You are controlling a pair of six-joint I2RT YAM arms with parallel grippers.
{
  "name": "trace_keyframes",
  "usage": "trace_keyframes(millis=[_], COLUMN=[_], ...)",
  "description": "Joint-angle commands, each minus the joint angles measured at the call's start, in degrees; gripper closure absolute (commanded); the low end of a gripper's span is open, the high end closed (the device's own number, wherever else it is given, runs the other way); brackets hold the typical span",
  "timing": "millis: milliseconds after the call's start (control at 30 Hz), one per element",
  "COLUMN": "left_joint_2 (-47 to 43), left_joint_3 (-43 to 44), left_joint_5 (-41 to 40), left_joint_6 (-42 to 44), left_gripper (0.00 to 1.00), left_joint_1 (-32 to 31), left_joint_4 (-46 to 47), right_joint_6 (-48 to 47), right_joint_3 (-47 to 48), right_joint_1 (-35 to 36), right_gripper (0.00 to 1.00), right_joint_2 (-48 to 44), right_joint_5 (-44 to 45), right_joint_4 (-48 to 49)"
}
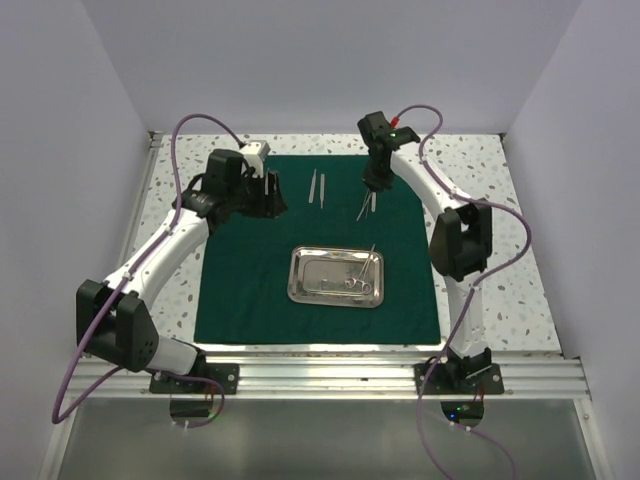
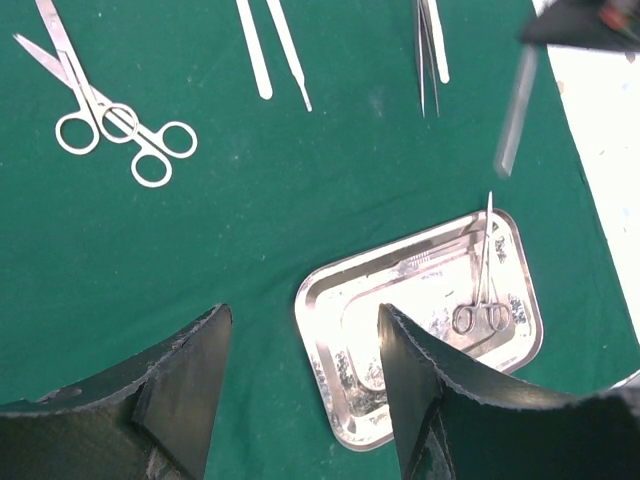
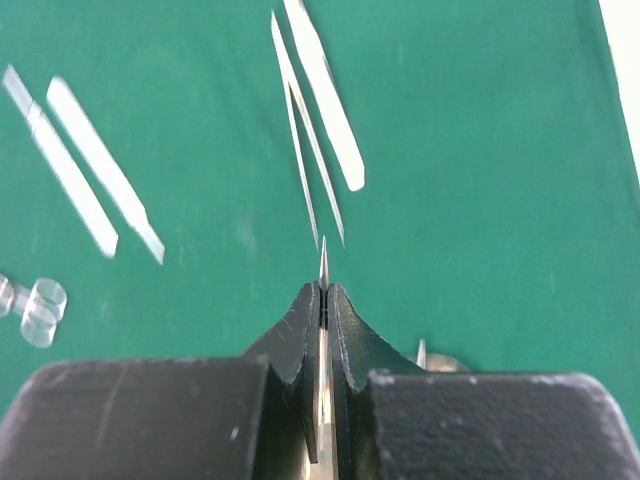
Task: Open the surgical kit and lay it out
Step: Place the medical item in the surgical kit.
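Steel this slim handles light, stiff, slippery; your right gripper (image 3: 322,295), beyond the tray (image 2: 312,350), clamps probable tweezers (image 3: 323,255) across their flat sides, left gripper (image 2: 300,320) agape.

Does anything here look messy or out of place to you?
Two pairs of scissors lie tangled, one across the other, on the green drape, while the other tools sit side by side. One ring-handled clamp lies in the tray, tip poking over its rim.

Overhead camera looks down; wrist cameras closer, apparently sharing drape (image 2: 250,230).
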Motion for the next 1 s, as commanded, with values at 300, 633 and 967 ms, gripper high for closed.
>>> trace_keyframes(millis=[300, 633, 967], left_joint_2=[-0.04, 11.99, 24.21], left_joint_3=[3.71, 11.96, 20.06], left_joint_5=[-3.30, -8.40, -8.75], left_joint_6=[-2.33, -3.48, -3.13], left_gripper=[0.36, 0.36, 0.37], left_joint_1=[-1.93, -11.77, -20.99], left_joint_4=[-4.73, -7.72, -5.35], right_joint_6=[-9.72, -11.40, -10.70], right_joint_3=[24.25, 25.05, -0.06], right_joint_1=[-6.45, -7.77, -9.71], right_gripper=[1.00, 0.31, 0.27], right_joint_2=[20.60, 24.91, 4.37], right_joint_5=[0.15, -6.87, -3.82], right_joint_4=[2.44, 17.39, 18.53])
